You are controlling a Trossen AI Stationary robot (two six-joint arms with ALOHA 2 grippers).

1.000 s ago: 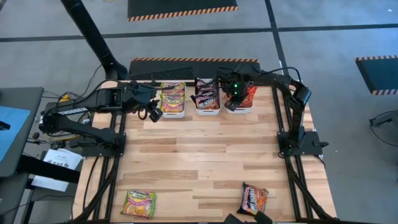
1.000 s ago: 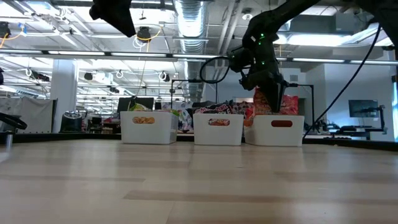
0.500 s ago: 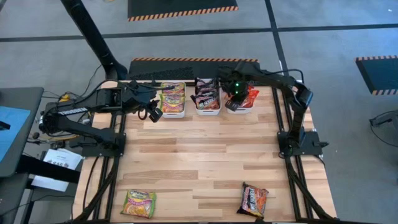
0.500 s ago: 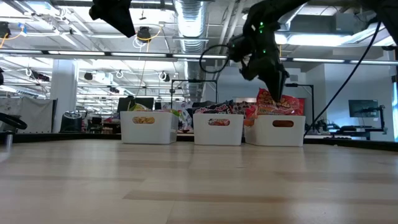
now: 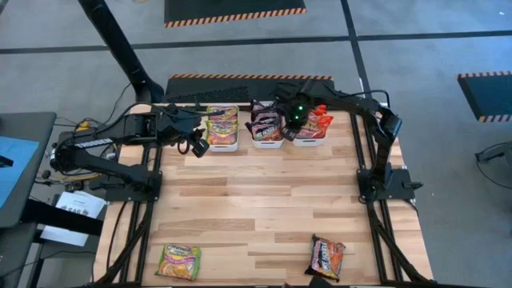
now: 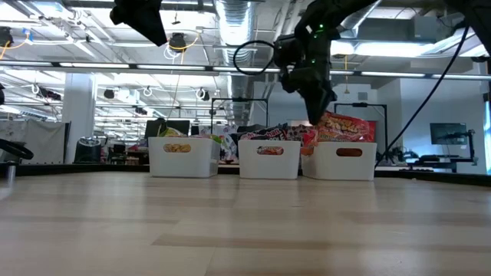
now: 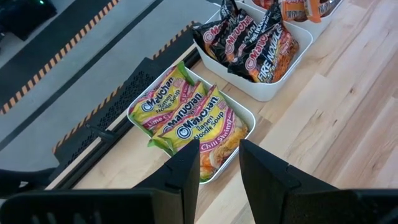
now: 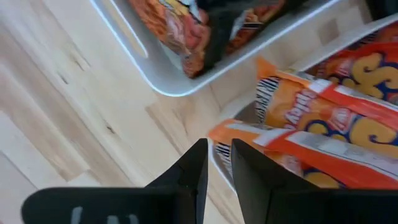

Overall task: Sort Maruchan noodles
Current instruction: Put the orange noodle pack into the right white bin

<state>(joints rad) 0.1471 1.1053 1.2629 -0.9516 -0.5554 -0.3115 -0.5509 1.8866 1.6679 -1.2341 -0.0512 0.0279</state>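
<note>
Three white bins stand in a row at the table's far edge. The left bin [image 5: 222,146] holds green-yellow Maruchan packets [image 7: 186,118], the middle bin [image 5: 266,143] dark packets [image 7: 252,43], and the right bin [image 5: 310,142] red-orange packets [image 8: 323,106]. One green-yellow packet [image 5: 178,262] and one dark packet [image 5: 326,256] lie flat near the table's front edge. My right gripper [image 8: 219,165] hangs open and empty, pointing down above the gap between the middle and right bins. My left gripper [image 7: 219,155] is open and empty, raised just in front of the left bin.
Bare wooden tabletop [image 5: 264,200] stretches between the bins and the two loose packets. Dark arm frames and cables run along the table's left side [image 5: 120,172] and right side [image 5: 384,180].
My right gripper has risen and gone toward the table's left, from over the right bin to the gap beside the middle bin, tipping slightly. The red-orange packet that stood upright under it now lies tilted on top of the right bin's pile.
</note>
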